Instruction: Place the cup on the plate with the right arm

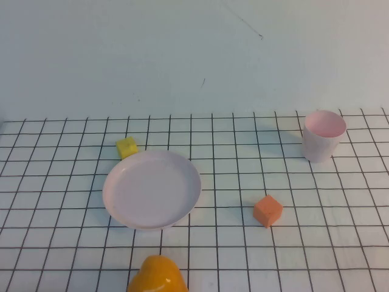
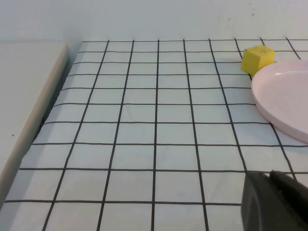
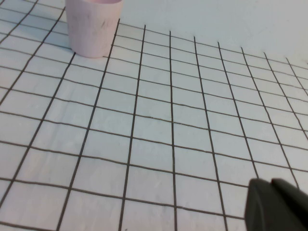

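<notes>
A pale pink cup stands upright at the far right of the gridded table; its lower part shows in the right wrist view. A pale pink plate lies left of centre; its rim shows in the left wrist view. Neither arm shows in the high view. My right gripper is shut and empty, held well over the table, well short of the cup. My left gripper is shut and empty, well short of the plate.
A yellow cube sits just behind the plate, also in the left wrist view. An orange cube lies right of the plate. An orange rounded object sits at the front edge. A raised ledge borders the table's left side.
</notes>
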`<action>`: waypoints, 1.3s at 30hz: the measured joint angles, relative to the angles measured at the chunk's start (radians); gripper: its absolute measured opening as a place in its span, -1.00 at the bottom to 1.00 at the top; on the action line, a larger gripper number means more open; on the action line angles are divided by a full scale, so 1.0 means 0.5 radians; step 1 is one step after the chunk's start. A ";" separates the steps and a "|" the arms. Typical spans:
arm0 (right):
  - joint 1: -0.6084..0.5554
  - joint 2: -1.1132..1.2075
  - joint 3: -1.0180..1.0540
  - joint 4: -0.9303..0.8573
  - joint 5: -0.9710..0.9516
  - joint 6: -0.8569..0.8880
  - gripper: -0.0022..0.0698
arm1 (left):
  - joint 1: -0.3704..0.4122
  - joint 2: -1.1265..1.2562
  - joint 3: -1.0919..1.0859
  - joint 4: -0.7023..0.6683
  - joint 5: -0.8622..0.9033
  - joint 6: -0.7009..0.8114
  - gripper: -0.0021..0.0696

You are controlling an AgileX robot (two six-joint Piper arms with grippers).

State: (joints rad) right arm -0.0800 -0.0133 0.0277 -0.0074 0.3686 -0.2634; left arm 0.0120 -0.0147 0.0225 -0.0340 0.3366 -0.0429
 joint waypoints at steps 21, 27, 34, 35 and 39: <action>0.000 0.000 0.000 0.032 -0.001 -0.044 -0.95 | 0.000 0.000 0.000 0.000 0.000 0.000 -0.95; 0.000 0.000 0.000 0.037 -0.001 -0.044 -0.95 | 0.000 0.000 0.000 0.000 0.000 0.000 -0.95; 0.000 0.000 0.000 0.037 -0.005 -0.044 -0.95 | 0.000 0.000 0.000 0.000 0.000 0.000 -0.95; 0.000 0.000 0.000 0.037 -0.005 -0.044 -0.95 | 0.000 0.000 0.000 0.000 0.000 0.000 -0.95; 0.000 0.000 0.000 0.037 -0.005 -0.044 -0.95 | 0.000 0.000 0.000 0.000 0.000 0.000 -0.95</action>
State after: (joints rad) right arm -0.0800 -0.0133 0.0277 0.0112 0.3663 -0.2854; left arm 0.0120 -0.0147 0.0225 -0.0340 0.3366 -0.0429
